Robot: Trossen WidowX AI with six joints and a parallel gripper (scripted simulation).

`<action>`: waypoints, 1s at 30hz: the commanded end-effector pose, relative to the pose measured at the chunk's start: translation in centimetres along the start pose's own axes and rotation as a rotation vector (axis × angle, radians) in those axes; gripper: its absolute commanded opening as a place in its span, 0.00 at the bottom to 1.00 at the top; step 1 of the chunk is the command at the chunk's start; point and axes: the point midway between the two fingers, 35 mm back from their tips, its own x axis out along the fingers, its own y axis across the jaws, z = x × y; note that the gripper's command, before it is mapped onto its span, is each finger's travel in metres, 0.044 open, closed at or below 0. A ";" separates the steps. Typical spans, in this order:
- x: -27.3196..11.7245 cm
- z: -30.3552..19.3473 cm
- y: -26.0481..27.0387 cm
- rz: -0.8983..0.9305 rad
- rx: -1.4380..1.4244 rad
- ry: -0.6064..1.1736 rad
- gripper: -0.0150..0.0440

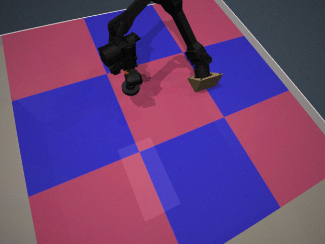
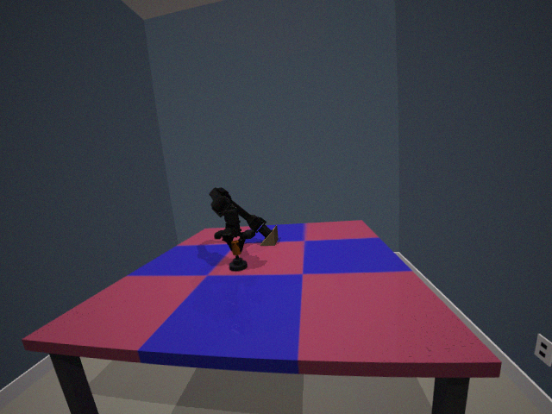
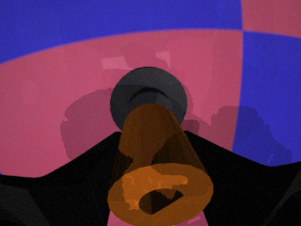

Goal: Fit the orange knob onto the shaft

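The orange knob (image 1: pixel 126 72) (image 2: pixel 235 247) (image 3: pixel 151 137) is upright between the fingers of my gripper (image 2: pixel 235 250), which is shut on it. In the wrist view the D-shaped opening in its top face shows, with a straight edge at the lower right. The round dark pedestal (image 1: pixel 130 91) (image 2: pixel 238 266) (image 3: pixel 122 101) stands on the table below the knob. In the exterior view the short dark shaft (image 2: pixel 237 257) rises to just under the knob's lower end; whether they touch cannot be told. The wrist view hides the shaft behind the knob, and its flat side is not visible.
The arm's tan wedge-shaped base mount (image 1: pixel 207 82) (image 2: pixel 271 238) stands to the right of the pedestal in the top view, farther back in the exterior view. The table (image 1: pixel 78 215) (image 2: pixel 356 311) has large red and blue squares. The arm casts shadows around the pedestal.
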 end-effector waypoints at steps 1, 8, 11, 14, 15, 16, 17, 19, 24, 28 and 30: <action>0.9 0.0 -0.1 -0.005 -0.004 -0.004 0.25; 0.7 0.1 -0.2 -0.005 0.001 -0.004 0.25; 0.6 0.2 -0.2 -0.005 0.001 -0.004 0.25; 0.9 0.2 -0.2 -0.005 0.001 -0.004 0.25; 0.9 0.2 -0.2 -0.005 0.001 -0.004 0.25; 0.9 0.2 -0.2 -0.005 0.001 -0.004 0.25; 1.0 0.2 -0.2 -0.005 0.001 -0.004 0.25; 1.0 0.1 -0.2 -0.005 0.001 -0.004 0.25; 1.0 0.0 -0.2 -0.005 0.001 -0.004 0.25; 1.1 0.0 -0.2 -0.005 0.001 -0.004 0.25; 0.9 0.0 -0.2 -0.005 0.001 -0.004 0.25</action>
